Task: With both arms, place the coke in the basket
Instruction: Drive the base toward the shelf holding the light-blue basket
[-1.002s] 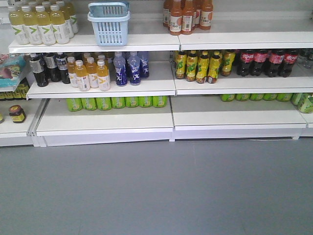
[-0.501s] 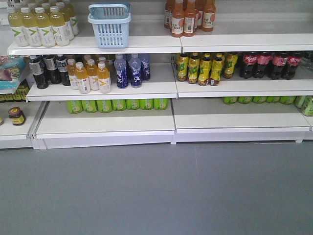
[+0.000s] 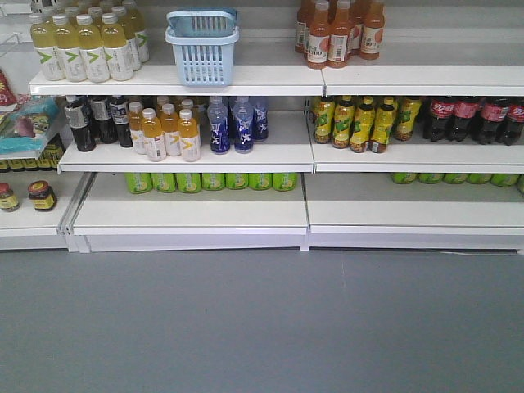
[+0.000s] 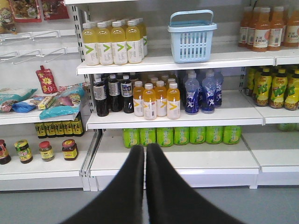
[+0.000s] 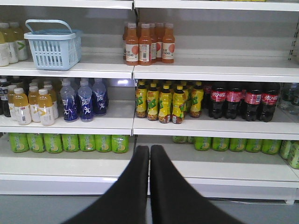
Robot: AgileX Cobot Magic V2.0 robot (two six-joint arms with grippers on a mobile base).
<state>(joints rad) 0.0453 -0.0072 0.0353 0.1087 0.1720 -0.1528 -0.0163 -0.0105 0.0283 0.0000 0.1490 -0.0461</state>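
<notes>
The light blue basket (image 3: 202, 47) stands on the top shelf, also seen as the basket (image 4: 191, 36) and the basket (image 5: 53, 44). Dark coke bottles with red labels (image 3: 475, 119) line the middle shelf at far right; the coke bottles (image 5: 243, 100) show best in the right wrist view. My left gripper (image 4: 145, 150) is shut and holds nothing, well back from the shelves. The right gripper (image 5: 149, 150) is shut too, nothing in it, pointing at the low shelf left of the coke.
Yellow-green drink bottles (image 3: 86, 45) and orange juice bottles (image 3: 336, 33) share the top shelf. Orange, dark and blue bottles (image 3: 233, 123) and yellow bottles (image 3: 360, 123) fill the middle shelf. Green bottles (image 3: 209, 182) lie low. Jars (image 4: 44, 150) stand at left. Grey floor (image 3: 262, 327) lies in front.
The shelves have slid to the right in the front view, so the camera has shifted left. The coke bottles now sit at the frame's right edge.
</notes>
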